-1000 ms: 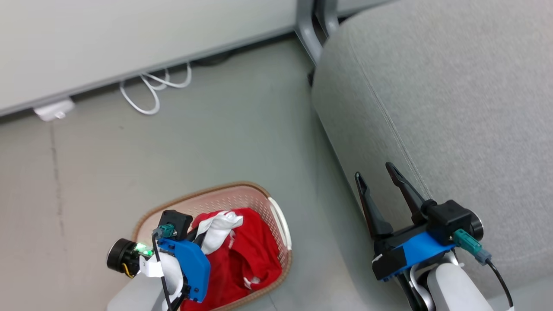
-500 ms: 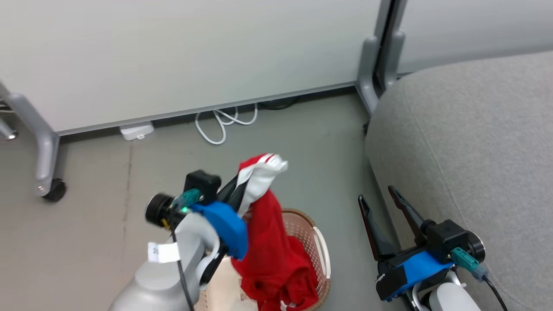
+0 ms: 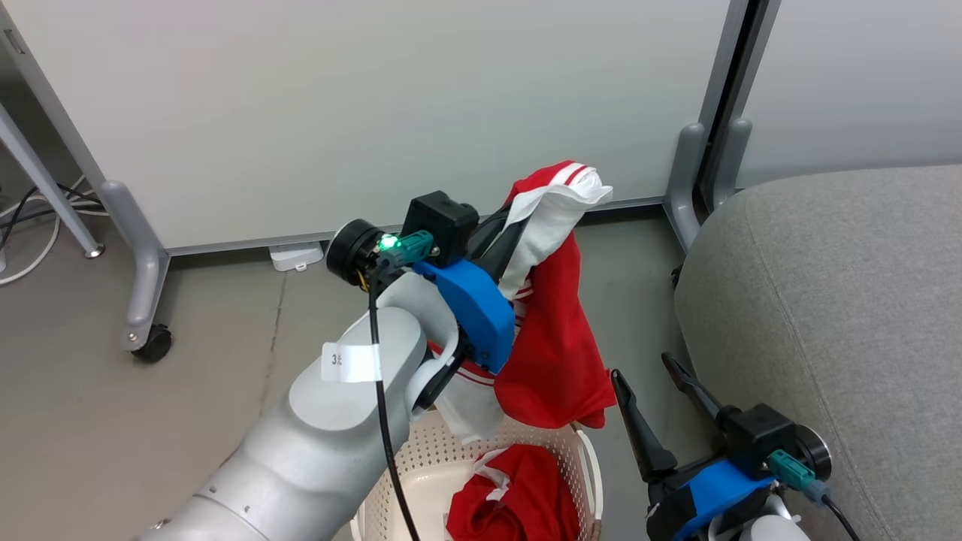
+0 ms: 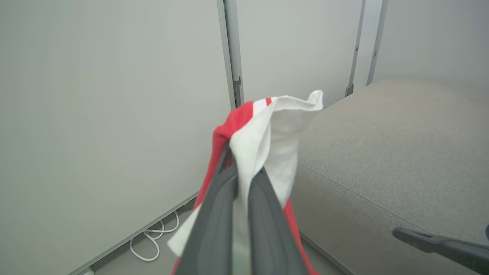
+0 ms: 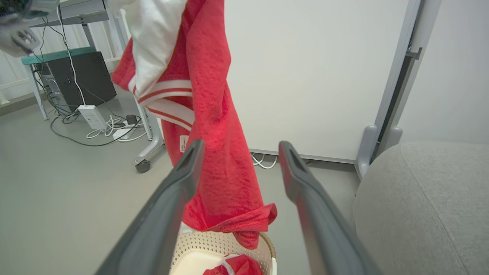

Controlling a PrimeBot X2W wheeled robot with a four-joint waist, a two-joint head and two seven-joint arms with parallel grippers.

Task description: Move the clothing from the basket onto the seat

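The left gripper (image 4: 243, 165) is clamped shut on a red-and-white garment (image 3: 552, 330), which hangs in the air over the basket (image 3: 421, 467). Its hem is close above the rim; whether it touches, I cannot tell. A second garment (image 3: 518, 496), also red with white trim, lies crumpled inside the basket, which stands on the floor (image 3: 113, 421). The right gripper (image 3: 642, 367), jaws wide apart, hangs between the basket and the grey seat (image 3: 842, 300).

— Your light?
— Bright, even, diffuse; faint soft shadows on the floor (image 3: 188, 391).
— Sharpness?
— Your head view is crisp; wrist views bow at the edges; near fingers (image 4: 214, 229) look soft.
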